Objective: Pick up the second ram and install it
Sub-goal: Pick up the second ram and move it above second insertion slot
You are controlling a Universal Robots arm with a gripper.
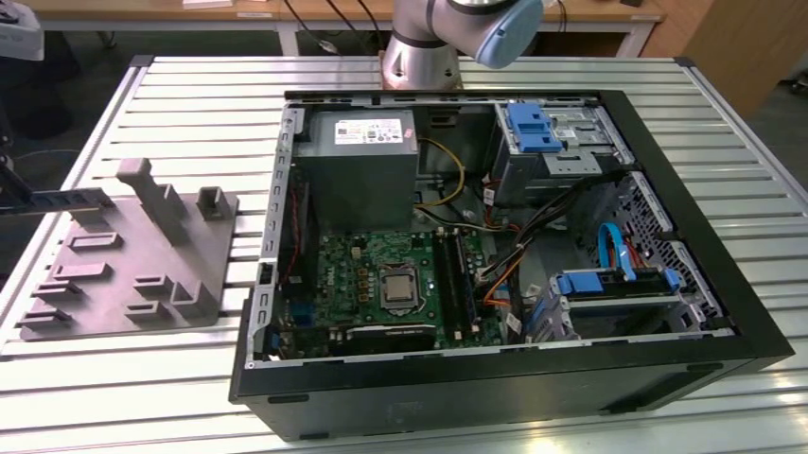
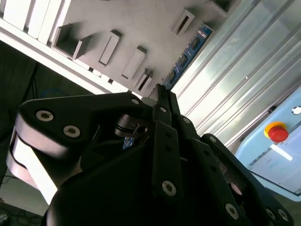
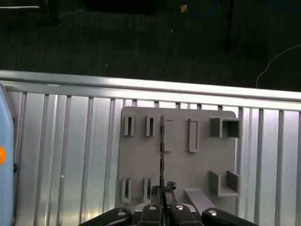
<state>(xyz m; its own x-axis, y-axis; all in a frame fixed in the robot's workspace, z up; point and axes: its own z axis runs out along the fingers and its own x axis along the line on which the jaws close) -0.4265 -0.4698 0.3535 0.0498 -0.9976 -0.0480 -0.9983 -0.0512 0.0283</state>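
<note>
Second wrist view had the second ram, a long thin dark blue-green circuit-board strip with a row of black chips, sticking straight out ahead of the fingers of the black gripper. The fingers were clamped on its near end, one on each face of the board. First wrist view showed it edge-on, a thin dark line running forward from between the tips.

Under and beyond the strip was the grey moulded fixture plate with upright slots and brackets, on the ribbed aluminium table. The strip looked to hang above the plate rather than sit in a slot, but I couldn't tell how clear it was.

Exterior view put the black open computer case and its square green motherboard well apart from the fingers.

My read: pick-up was done, install wasn't started. Seating would call for the contact edge parallel to a free memory slot beside the silver processor, then an even press. Any tilt in the grip risked a jam.
</note>
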